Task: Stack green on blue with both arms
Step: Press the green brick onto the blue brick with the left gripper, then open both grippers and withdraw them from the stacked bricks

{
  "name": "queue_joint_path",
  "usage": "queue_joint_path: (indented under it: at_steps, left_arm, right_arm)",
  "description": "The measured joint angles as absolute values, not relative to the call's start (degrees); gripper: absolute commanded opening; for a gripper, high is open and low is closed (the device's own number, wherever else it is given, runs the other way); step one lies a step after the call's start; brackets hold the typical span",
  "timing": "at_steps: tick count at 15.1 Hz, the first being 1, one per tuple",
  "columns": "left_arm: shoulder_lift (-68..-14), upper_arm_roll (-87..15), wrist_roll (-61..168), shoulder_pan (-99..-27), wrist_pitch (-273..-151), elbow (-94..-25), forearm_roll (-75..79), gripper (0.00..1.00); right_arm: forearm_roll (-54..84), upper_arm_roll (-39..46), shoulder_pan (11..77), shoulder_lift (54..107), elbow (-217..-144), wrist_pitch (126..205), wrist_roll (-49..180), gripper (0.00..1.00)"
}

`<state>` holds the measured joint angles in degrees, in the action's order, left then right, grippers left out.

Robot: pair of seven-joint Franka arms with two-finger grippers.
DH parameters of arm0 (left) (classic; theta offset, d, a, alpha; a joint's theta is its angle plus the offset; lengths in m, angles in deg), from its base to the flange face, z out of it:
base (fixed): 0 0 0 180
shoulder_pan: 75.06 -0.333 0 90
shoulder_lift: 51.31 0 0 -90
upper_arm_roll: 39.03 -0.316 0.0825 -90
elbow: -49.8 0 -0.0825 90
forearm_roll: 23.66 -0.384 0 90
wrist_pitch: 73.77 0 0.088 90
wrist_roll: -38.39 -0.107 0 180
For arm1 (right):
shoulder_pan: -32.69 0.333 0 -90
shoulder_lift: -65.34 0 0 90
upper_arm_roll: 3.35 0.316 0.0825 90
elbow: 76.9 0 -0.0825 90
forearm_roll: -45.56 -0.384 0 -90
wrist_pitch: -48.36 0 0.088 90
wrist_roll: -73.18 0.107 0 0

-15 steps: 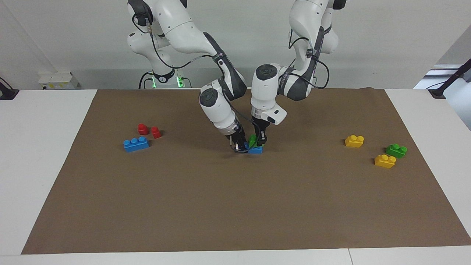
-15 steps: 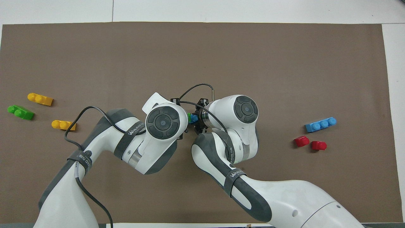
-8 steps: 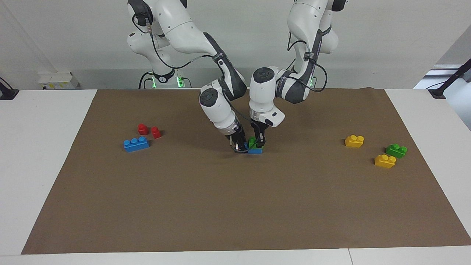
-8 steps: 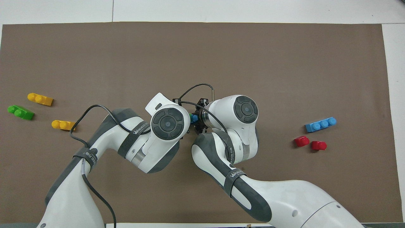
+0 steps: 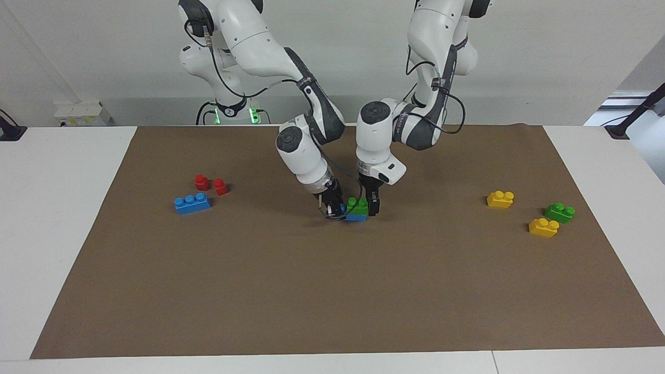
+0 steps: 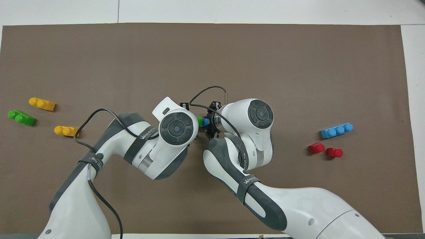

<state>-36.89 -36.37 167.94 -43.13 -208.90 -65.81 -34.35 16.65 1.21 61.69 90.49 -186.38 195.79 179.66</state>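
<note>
Mat centre: green brick (image 5: 358, 205) seated on blue brick (image 5: 356, 216). Right gripper (image 5: 335, 209) at its 9 o'clock, apparently clamping blue; left gripper (image 5: 372, 206) at 3 o'clock, grip unreadable.

Both views are evenly and brightly lit from above, and the matte brown paper mat (image 5: 332, 291) is shown without glare. Soft, short shadows are cast beneath the white jointed arms near mid-table, and only thin ones hug the small plastic toy bricks. Focus is held sharp across the mat, while the big white arm links (image 6: 298, 212) low in the overhead view are rendered slightly soft.
</note>
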Motion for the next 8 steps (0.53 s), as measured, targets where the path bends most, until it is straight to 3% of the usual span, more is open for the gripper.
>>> queue_joint_path:
  at_steps: [2, 8]
  left_arm:
    - [-37.89, -36.48, 166.38, -45.44, -208.26, -65.55, -34.44, 1.0]
    - [-40.56, -36.88, 156.09, -53.1, -206.27, -65.29, -34.52, 1.0]
  right_arm:
    - [16.65, 1.02, 61.49, 90.55, -186.6, 195.79, 179.68, 0.71]
    - [16.65, 0.66, 60.21, 90.6, -186.8, 195.77, 179.69, 0.77]
